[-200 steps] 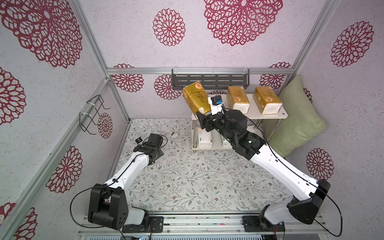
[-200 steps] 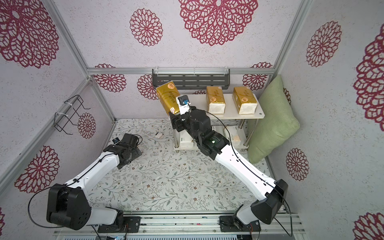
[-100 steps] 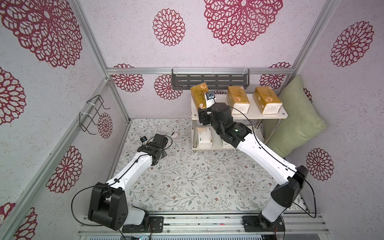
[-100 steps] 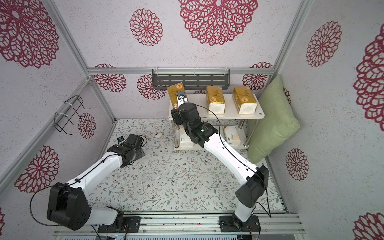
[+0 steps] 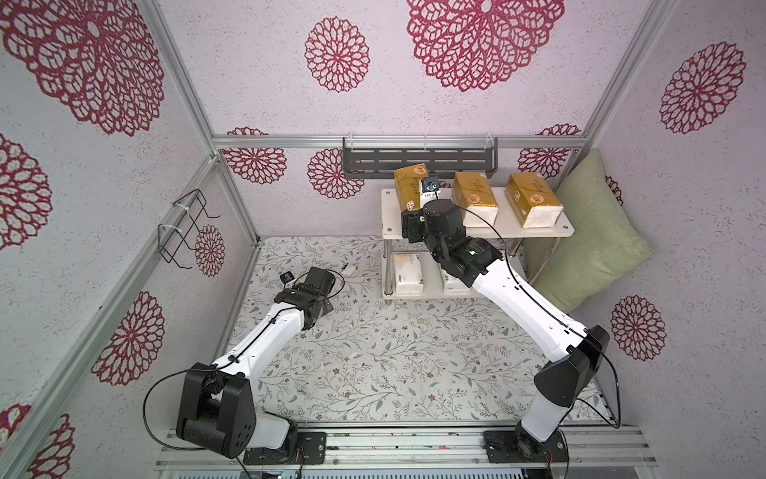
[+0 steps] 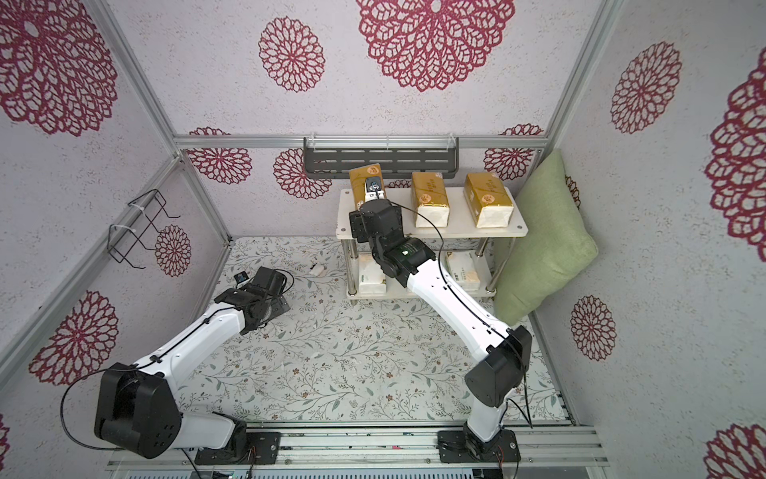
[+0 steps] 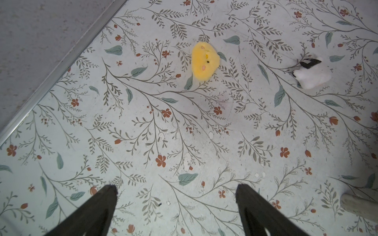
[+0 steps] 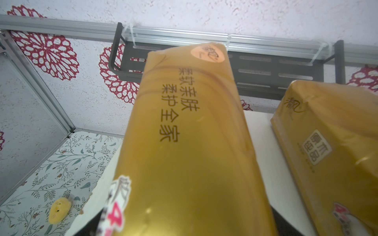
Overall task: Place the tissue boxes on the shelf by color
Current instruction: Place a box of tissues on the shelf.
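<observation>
The shelf (image 5: pixel 503 226) stands at the back, a two-tier white stand on chrome legs. Three gold tissue boxes are on its top board. The one at the left end (image 5: pixel 408 188) stands on its narrow side, with my right gripper (image 8: pixel 188 228) opening around it; the pack fills the space between the jaws and hides most of the fingers. The two other gold ones (image 5: pixel 474 199) (image 5: pixel 534 203) lie flat beside it. White tissue boxes (image 5: pixel 408 273) (image 6: pixel 464 269) lie on the lower tier, partly hidden by my right arm. My left gripper (image 7: pixel 176 187) hangs open over the floral floor, holding nothing.
A green cushion (image 5: pixel 588 240) leans against the shelf's right end. A grey slotted rack (image 5: pixel 418 159) hangs on the back wall just above the shelf, and a black wire rack (image 5: pixel 182 232) on the left wall. A yellow plush toy (image 7: pixel 204 61) and a small white toy (image 7: pixel 311 73) lie on the floor.
My right arm has carried the gold pack from the air left of the shelf down onto the top board's left end. My left arm has shifted only slightly.
</observation>
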You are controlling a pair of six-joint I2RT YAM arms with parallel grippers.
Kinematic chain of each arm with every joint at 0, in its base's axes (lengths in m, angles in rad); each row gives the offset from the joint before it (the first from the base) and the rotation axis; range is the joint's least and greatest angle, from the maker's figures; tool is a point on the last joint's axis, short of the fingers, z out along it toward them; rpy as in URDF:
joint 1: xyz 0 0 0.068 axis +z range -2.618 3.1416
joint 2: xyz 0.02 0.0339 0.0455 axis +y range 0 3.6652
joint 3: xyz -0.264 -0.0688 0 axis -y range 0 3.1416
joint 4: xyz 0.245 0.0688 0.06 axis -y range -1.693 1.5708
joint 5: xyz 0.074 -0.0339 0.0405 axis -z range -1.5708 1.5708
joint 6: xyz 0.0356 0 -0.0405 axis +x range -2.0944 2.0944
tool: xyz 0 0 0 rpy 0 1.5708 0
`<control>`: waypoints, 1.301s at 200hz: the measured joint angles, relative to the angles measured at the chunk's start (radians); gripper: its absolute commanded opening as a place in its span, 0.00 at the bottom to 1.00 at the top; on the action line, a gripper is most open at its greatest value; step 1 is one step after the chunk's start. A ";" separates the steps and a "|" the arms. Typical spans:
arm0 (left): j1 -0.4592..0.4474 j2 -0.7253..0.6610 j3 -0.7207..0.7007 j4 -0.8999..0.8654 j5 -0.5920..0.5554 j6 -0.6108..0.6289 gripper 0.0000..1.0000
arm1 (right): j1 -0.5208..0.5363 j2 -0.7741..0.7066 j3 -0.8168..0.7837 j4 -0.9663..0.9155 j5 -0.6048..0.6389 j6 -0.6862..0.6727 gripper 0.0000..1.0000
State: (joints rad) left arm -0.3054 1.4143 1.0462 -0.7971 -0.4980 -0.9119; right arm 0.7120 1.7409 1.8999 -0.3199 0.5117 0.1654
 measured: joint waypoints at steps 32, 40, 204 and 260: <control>0.000 0.000 -0.006 0.002 0.000 0.003 0.98 | -0.010 0.036 0.040 -0.024 -0.002 0.056 0.84; 0.000 0.000 -0.008 0.003 0.000 0.003 0.98 | -0.010 0.054 0.062 -0.032 -0.005 0.071 0.84; 0.000 0.000 -0.023 0.024 0.003 0.003 0.98 | -0.009 0.068 0.114 -0.071 -0.064 0.142 0.97; 0.000 0.000 -0.023 0.026 0.003 0.003 0.98 | -0.009 0.050 0.114 -0.104 -0.125 0.145 0.96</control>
State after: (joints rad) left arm -0.3054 1.4143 1.0237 -0.7715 -0.4953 -0.9089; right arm 0.7029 1.7912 2.0140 -0.4236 0.3870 0.3099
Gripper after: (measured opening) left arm 0.983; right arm 0.965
